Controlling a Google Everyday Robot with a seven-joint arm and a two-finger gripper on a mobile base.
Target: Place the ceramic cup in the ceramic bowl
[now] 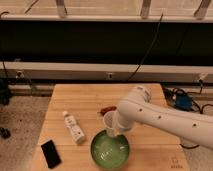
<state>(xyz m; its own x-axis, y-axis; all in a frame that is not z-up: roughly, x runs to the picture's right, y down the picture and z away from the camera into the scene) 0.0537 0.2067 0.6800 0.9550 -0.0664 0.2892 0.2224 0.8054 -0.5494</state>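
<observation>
The small white ceramic cup hangs just above the far rim of the glossy green ceramic bowl, which sits near the front edge of the wooden table. My gripper is at the end of the white arm that reaches in from the right; it sits right at the cup, over the bowl's back edge. The arm's wrist hides most of the gripper. The cup is upright, its open mouth showing.
A white bottle with a label lies on the table left of the bowl. A black flat phone-like object lies at the front left. A small red-brown item lies behind the cup. A blue object sits off the table's right.
</observation>
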